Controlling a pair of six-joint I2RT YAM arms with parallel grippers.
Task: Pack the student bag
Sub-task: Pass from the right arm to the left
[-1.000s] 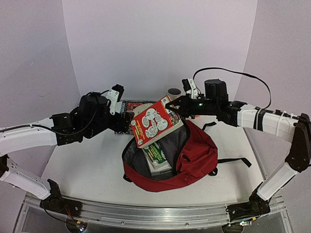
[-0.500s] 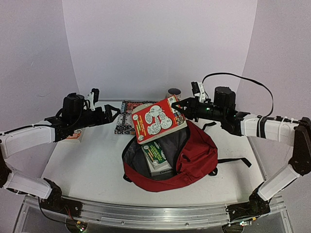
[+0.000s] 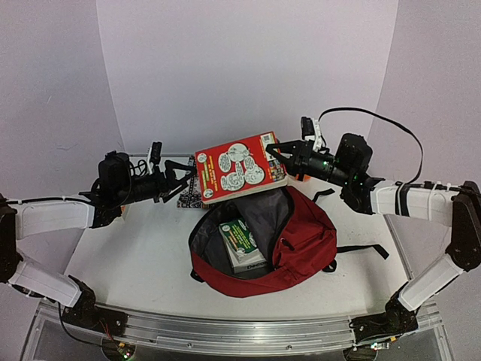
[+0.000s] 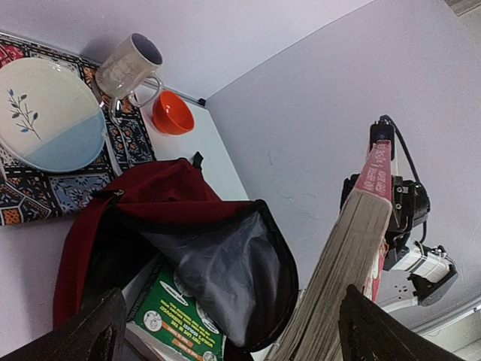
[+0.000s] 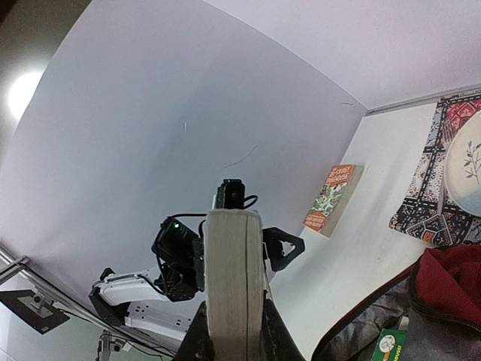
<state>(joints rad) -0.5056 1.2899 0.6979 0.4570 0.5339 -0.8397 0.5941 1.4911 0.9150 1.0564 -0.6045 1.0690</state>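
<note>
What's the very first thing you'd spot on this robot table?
A big red book hangs in the air over the middle of the table, pinched at its edge by the right arm's fingers. Right below it sits a dark-red bag, gaping open, with a green book already lying inside. The left arm's fingers are spread wide and empty, off to the left.

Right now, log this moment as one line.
right gripper: shut on red book, held in air at open student bag far rim | left gripper: open, empty | green book: inside bag
</note>
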